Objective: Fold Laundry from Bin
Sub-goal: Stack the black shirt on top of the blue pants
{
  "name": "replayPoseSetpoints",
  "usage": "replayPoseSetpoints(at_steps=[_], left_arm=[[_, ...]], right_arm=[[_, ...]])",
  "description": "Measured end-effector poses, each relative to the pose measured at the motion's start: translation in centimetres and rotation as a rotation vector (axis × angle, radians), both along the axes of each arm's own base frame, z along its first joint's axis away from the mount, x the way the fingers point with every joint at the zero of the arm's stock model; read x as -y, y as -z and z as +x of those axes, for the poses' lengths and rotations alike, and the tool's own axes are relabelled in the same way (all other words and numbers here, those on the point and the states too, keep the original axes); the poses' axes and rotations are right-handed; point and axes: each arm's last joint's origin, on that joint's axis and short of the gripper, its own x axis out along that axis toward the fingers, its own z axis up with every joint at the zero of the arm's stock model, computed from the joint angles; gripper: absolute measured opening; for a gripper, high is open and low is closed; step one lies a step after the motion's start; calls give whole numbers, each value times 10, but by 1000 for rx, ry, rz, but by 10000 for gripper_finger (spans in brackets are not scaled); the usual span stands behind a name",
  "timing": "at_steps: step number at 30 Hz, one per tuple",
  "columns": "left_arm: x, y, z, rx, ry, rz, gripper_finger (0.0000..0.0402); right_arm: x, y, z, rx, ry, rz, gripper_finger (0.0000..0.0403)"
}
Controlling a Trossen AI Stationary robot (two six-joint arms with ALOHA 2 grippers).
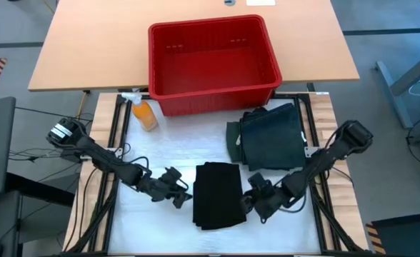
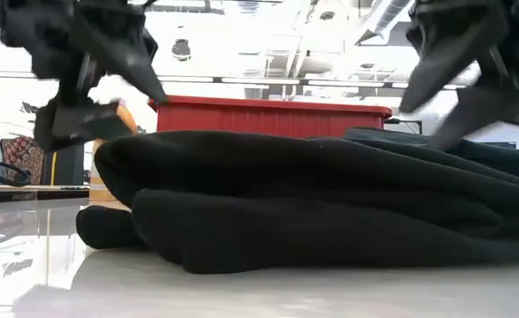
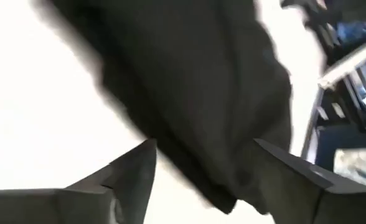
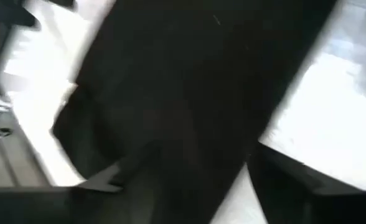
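Folded black garment lies between left gripper and right gripper, both spread apart, empty.

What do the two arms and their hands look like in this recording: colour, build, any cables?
Both arms are dark, nearly black, built of slim jointed links. The left hand and right hand each end in two dark, wedge-shaped fingers, tapering to a point. Thin black cables trail beside the left arm's base. No markings are readable.

black garment: folded, flat on table | green shirt: folded, apparently | bin: red, empty
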Motion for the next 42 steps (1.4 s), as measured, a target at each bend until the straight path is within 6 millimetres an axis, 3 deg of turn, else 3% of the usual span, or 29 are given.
replayPoseSetpoints(at_steps=[4,9,13,21,27,32,36,40,42], left_arm=[[-11,14,-6,-38,-105,-42,291],[-22,20,-7,-45,-169,-42,333],[-23,26,5,3,-148,-60,338],[-18,67,37,12,-164,-115,338],[-15,72,49,-27,-146,-87,333],[-14,72,52,-75,-157,-71,276],[-12,67,58,-62,-138,-52,178],[-12,62,65,-52,-81,-15,58],[-13,60,67,-44,-63,0,22]], right_arm=[[-3,24,7,-52,40,-17,307],[-4,45,12,-99,78,-39,349],[-6,55,14,-115,77,-60,355],[0,57,21,-100,67,-85,349],[11,72,19,2,98,-31,341],[12,76,17,23,91,-28,282],[10,72,24,89,30,-32,186],[13,67,32,133,-20,-48,58],[14,63,34,151,-61,-53,32]])
